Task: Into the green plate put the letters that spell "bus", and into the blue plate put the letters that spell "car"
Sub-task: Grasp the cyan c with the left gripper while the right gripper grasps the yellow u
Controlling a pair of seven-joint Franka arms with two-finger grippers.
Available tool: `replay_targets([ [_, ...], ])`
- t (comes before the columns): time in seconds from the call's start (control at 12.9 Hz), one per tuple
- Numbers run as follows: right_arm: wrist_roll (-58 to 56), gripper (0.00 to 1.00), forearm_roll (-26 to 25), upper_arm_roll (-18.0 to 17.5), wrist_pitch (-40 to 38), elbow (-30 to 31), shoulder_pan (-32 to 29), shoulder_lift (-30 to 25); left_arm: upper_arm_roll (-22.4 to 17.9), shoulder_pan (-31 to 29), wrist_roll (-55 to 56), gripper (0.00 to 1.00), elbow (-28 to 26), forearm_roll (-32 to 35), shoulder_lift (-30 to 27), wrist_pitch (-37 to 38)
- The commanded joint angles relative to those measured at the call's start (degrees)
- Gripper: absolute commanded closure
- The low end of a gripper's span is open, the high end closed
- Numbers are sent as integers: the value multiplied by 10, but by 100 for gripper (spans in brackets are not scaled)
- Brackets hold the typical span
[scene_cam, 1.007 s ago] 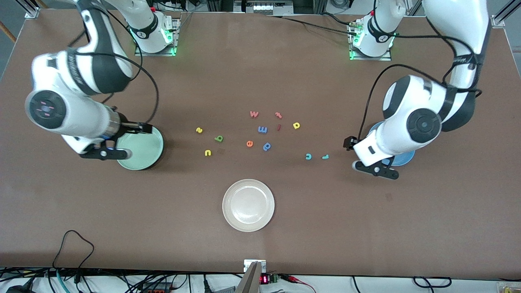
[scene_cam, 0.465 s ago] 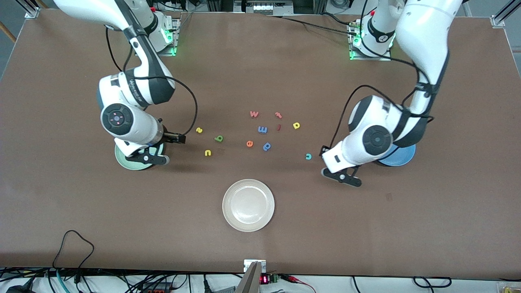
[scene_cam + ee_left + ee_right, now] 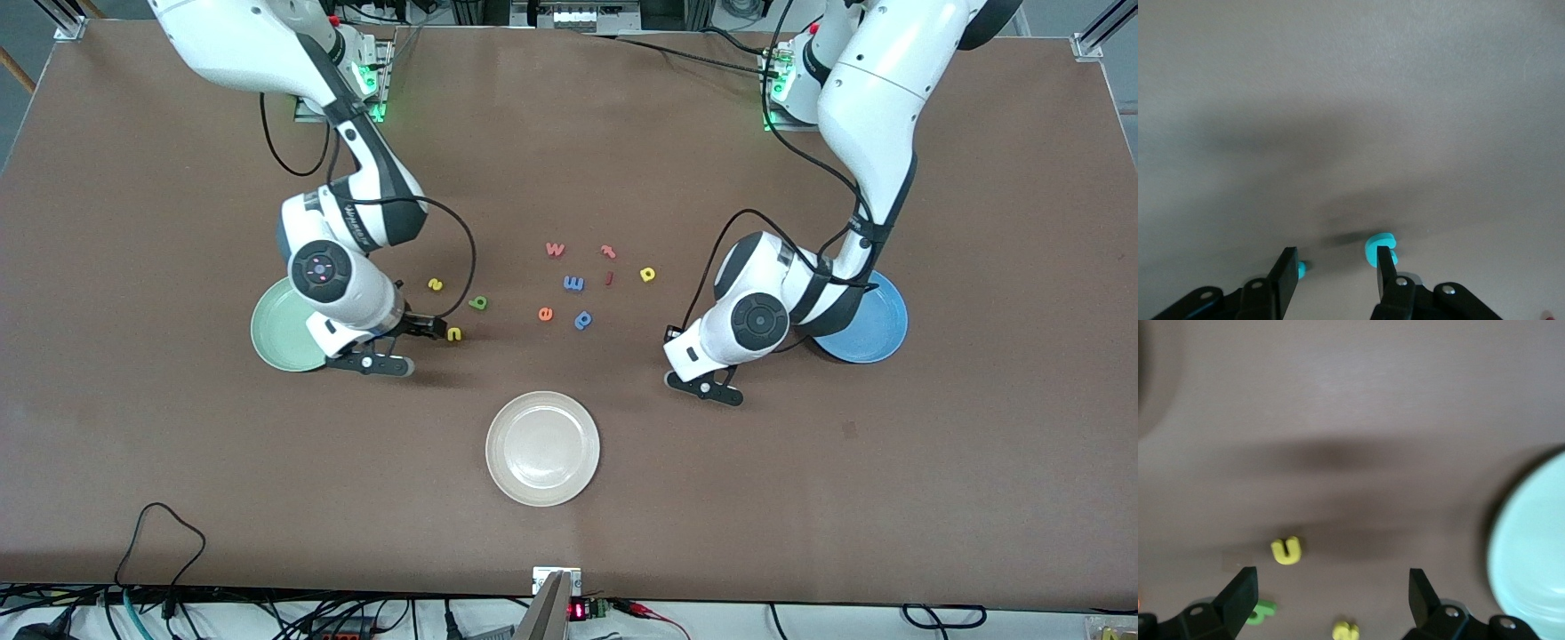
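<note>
Front view: the right gripper (image 3: 427, 329) is low over the worktop (image 3: 569, 533), just beside the yellow "u" (image 3: 454, 334), with the green plate (image 3: 283, 326) partly under that arm. The yellow "s" (image 3: 435, 284) and green "b" (image 3: 478, 303) lie farther from the camera than the "u". The left gripper (image 3: 677, 342) is down where the teal letters lie, next to the blue plate (image 3: 867, 320). The yellow "a" (image 3: 647, 275) rests among the mixed letters in the middle.

Left wrist view: the fingers (image 3: 1387, 270) stand partly apart. The teal "c" (image 3: 1378, 247) sits at one fingertip, not pinched. A teal scrap (image 3: 1301, 269) peeks past the other finger.

Right wrist view: the fingers (image 3: 1241, 593) are spread wide. The "u" (image 3: 1286, 550) lies ahead of them, "b" (image 3: 1262, 611) and "s" (image 3: 1345, 630) between them, the plate (image 3: 1531, 553) alongside.
</note>
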State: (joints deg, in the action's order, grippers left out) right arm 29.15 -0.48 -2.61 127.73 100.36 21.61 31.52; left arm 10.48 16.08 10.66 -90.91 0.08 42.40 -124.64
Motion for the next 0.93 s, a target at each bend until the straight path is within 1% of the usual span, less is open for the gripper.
replay_targets([
  [0.0, -21, 0, -13, 4, 44, -5, 28, 33, -4, 13, 33, 44, 11, -6, 4, 5],
  [0.23, -59, 0, -21, 4, 80, -5, 34, 56, -4, 12, 38, 45, 7, -8, 8, 5],
  [0.54, -71, 0, -22, 4, 96, -4, 42, 78, -3, 13, 53, 47, 8, -9, 15, 5],
  [0.62, -71, 1, -22, 4, 95, -3, 42, 79, -3, 13, 53, 48, 8, -9, 16, 5],
  [0.85, -69, 13, -21, 3, 89, 2, 46, 78, -3, 13, 59, 48, 8, -10, 19, 5],
])
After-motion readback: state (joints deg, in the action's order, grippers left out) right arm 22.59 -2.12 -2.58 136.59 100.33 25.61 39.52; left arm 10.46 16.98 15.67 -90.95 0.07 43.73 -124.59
